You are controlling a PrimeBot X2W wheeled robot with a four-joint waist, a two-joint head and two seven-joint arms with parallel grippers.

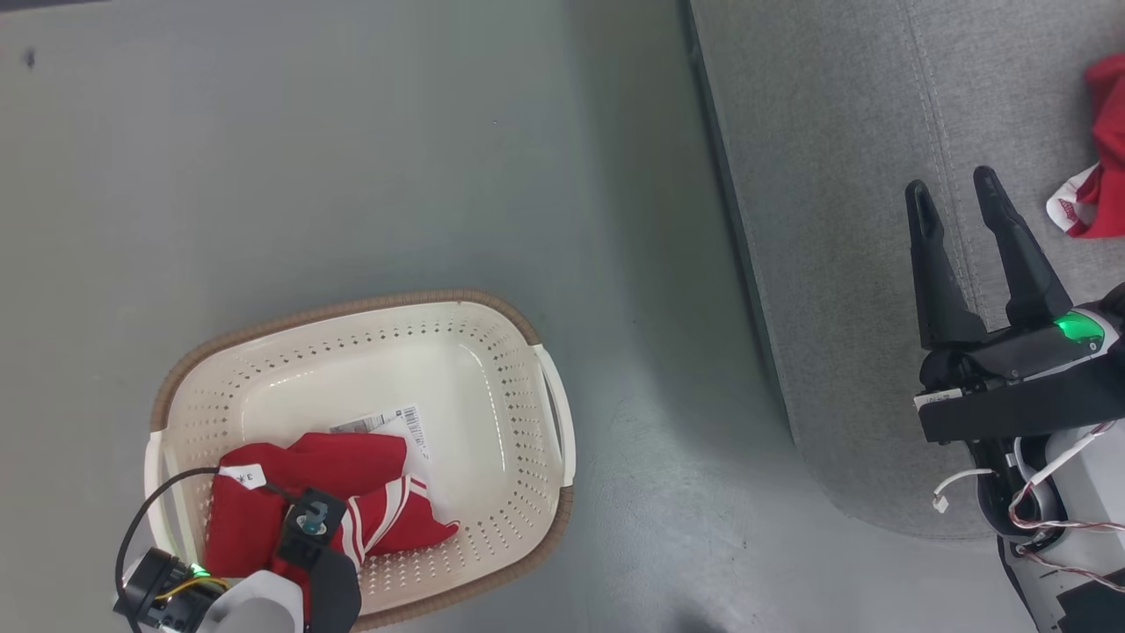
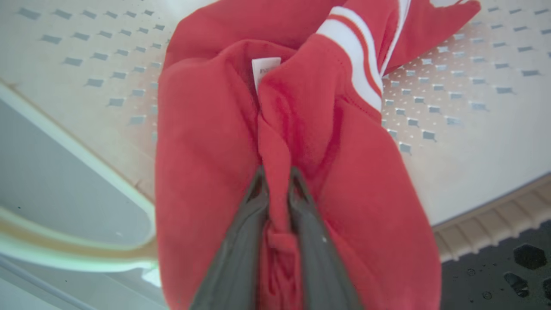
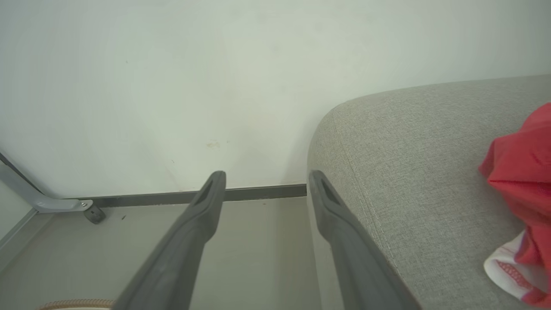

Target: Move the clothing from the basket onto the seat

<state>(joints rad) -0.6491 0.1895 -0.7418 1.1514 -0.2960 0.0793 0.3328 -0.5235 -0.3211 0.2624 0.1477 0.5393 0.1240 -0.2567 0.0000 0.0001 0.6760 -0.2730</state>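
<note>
One piece of clothing (image 1: 1109, 141) lies on the grey seat (image 1: 835, 220), but a second piece (image 1: 290, 497) is down in the white basket (image 1: 352, 306) — the left gripper (image 2: 275, 176) is pinching it tight, the right gripper (image 1: 952, 186) is open and holds nothing — so that one is left to move.

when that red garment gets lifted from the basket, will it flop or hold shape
Likely floppy: the red garment bunches into folds where the left gripper pinches it. Its loose ends may drag on the basket rim.
</note>
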